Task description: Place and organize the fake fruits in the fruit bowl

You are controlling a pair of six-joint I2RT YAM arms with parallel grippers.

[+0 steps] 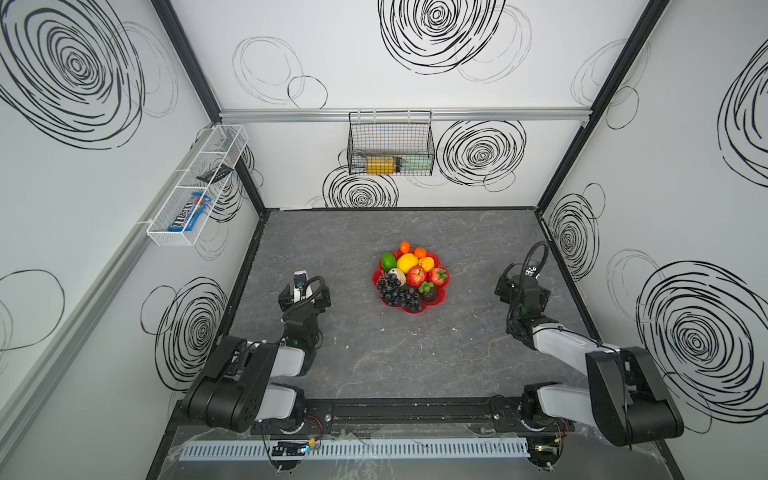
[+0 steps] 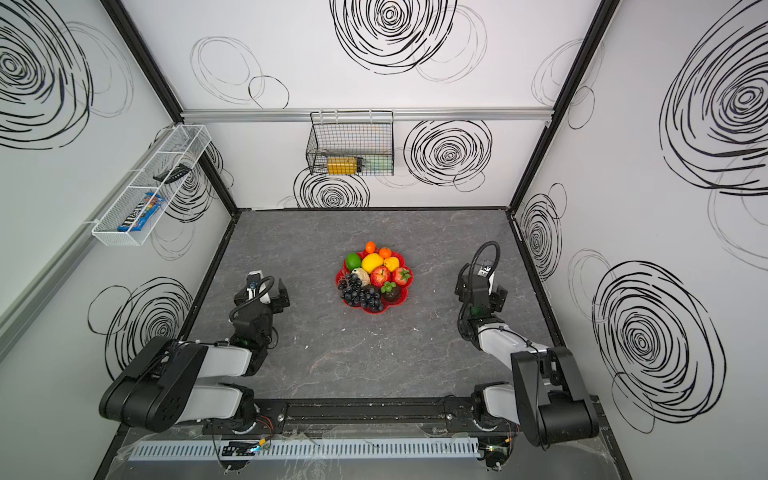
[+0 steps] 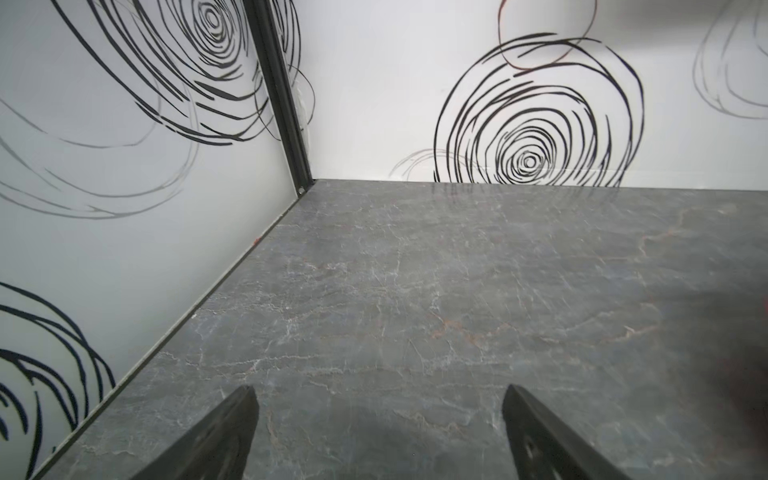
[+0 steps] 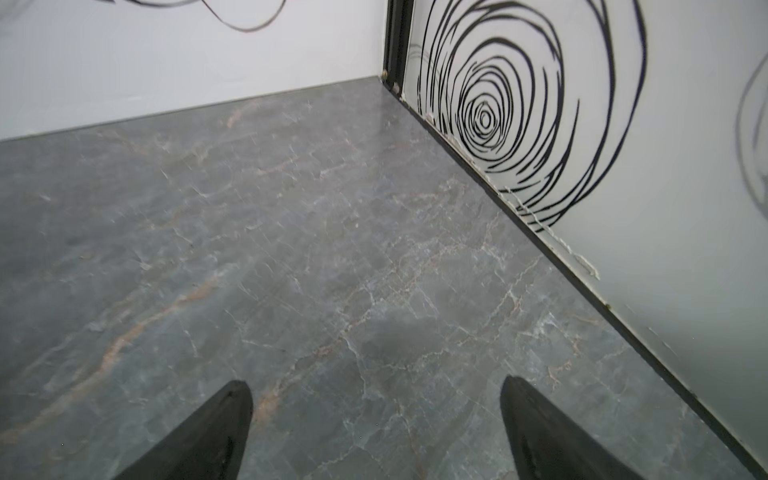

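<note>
Fake fruits point(image 1: 416, 276) fill the fruit bowl point(image 1: 375, 278) between left gripper point(image 3: 380, 390) and right gripper point(image 4: 376, 384), both spread wide, empty.

Robot test cell indicated: grey marbled surface point(image 1: 374, 353) boxed by swirl-printed white panels point(image 1: 332, 62), black framing point(image 1: 185, 54); two arms point(image 1: 286, 357) point(image 1: 561, 340) bolted to rail point(image 1: 415, 409) at 6 o'clock.

Of the fruit bowl point(image 1: 375, 277) I see only scalloped rim; its centre is buried under the fake fruits point(image 1: 409, 276). Wrist views: the frame edge cuts off the left gripper point(image 3: 380, 390) and the right gripper point(image 4: 376, 384), so only finger ends show. Small dark thing point(image 1: 214, 173) in the white wire basket point(image 1: 227, 137) is too small to name.
</note>
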